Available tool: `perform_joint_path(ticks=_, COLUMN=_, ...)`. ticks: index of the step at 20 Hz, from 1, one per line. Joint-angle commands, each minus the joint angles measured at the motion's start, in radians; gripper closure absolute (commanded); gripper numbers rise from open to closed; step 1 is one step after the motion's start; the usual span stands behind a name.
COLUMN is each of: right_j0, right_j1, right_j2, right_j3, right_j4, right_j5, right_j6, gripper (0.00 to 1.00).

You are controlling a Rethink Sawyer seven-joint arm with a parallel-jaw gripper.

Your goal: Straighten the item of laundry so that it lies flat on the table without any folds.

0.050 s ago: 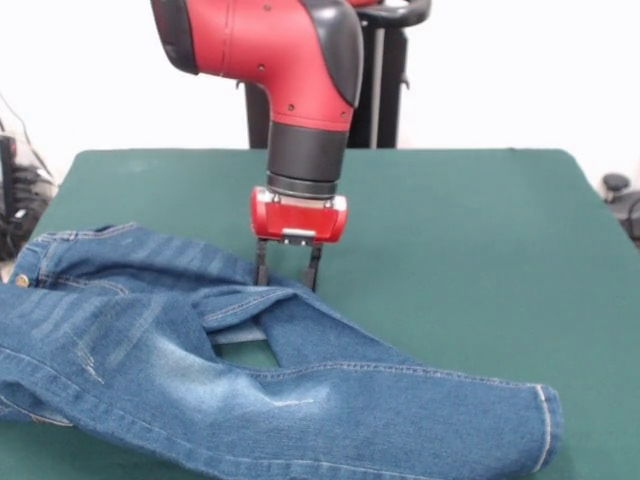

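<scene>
Jeans still folded, gripper down at the fold

Jeans [200, 370] sprawl across the near part of the table [450, 200], one leg doubled over. Gripper [288, 285] stands spread at the fold's far edge, empty; next it likely must pinch and drag the fold outward

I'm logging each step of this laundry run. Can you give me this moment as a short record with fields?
garment: jeans, blue denim, spread across the near left of the table
lie: not flat; a fold of cloth bunches near the crotch
table: dark green top, bare on the right
gripper: fingers apart, tips at the fold in the jeans
grasp: no cloth is pinched
</scene>
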Motion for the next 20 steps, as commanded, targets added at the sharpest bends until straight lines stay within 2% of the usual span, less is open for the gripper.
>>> perform_joint_path(ticks=1, right_j0=0.033, right_j1=0.144, right_j2=0.01, right_j3=-0.023, right_j4=0.103, right_j5=-0.085, right_j6=0.207, gripper=0.0)
perform_joint_path(ticks=12, right_j0=-0.031, right_j1=0.115, right_j2=0.09, right_j3=0.013, right_j4=0.087, right_j5=0.023, right_j6=0.19, gripper=0.0)
perform_joint_path(ticks=18, right_j0=-0.027, right_j1=0.114, right_j2=0.089, right_j3=0.021, right_j4=0.087, right_j5=0.024, right_j6=0.185, gripper=0.0)
perform_joint_path(ticks=19, right_j0=-0.007, right_j1=0.119, right_j2=0.066, right_j3=0.011, right_j4=0.087, right_j5=0.004, right_j6=0.179, gripper=0.0)
perform_joint_path(ticks=20, right_j0=0.002, right_j1=0.123, right_j2=0.057, right_j3=0.006, right_j4=0.075, right_j5=-0.028, right_j6=0.173, gripper=1.0)
